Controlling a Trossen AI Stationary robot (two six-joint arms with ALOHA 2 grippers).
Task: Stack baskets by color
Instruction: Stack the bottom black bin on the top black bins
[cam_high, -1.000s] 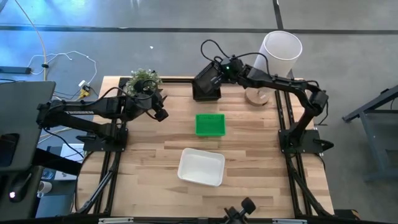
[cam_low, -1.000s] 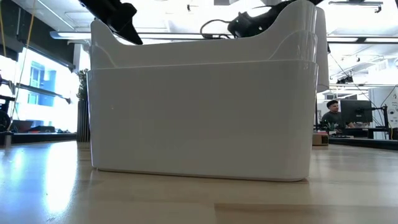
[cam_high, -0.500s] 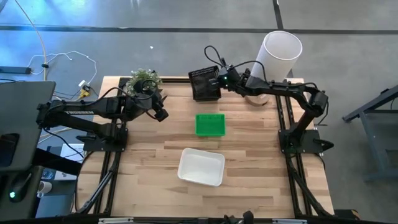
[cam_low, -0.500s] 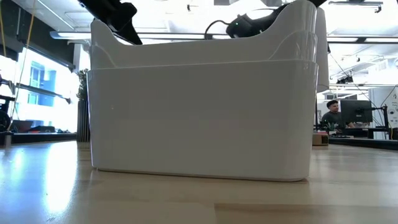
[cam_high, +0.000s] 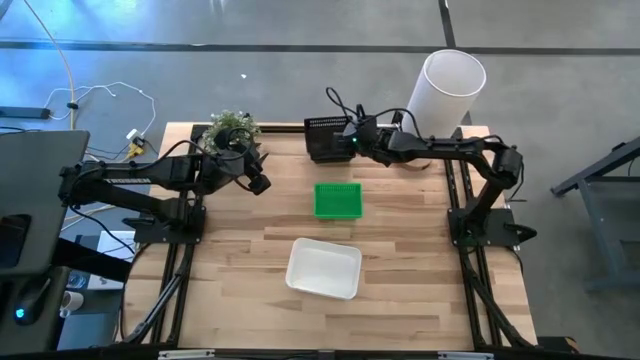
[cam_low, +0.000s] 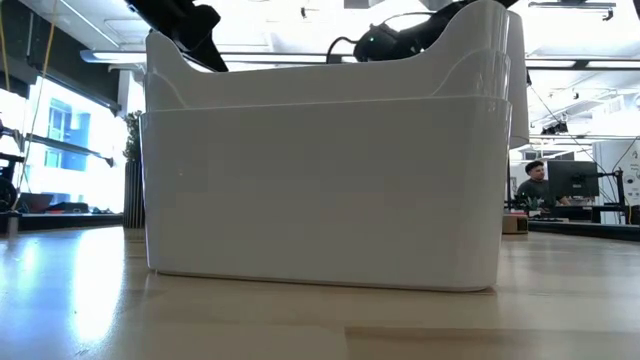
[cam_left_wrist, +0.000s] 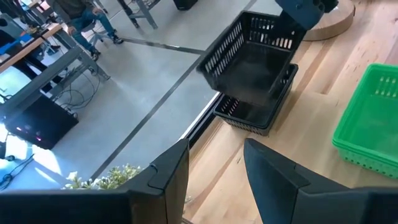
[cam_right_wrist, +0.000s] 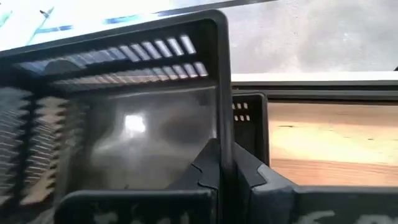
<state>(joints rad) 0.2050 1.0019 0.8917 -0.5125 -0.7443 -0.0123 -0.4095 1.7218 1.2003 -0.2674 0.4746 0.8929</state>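
We are gripping a black slotted basket (cam_left_wrist: 252, 59) in our right gripper (cam_right_wrist: 224, 168), tilted above another black basket (cam_left_wrist: 255, 112); our left gripper (cam_left_wrist: 214, 180) is hovering open, empty.

A robotics lab or workshop: a wooden worktop (cam_high: 400, 260) on a black metal frame stands on bare concrete floor (cam_high: 250, 60), loose cables (cam_high: 95, 95) at ten o'clock, a person at monitors (cam_low: 572, 185) behind.
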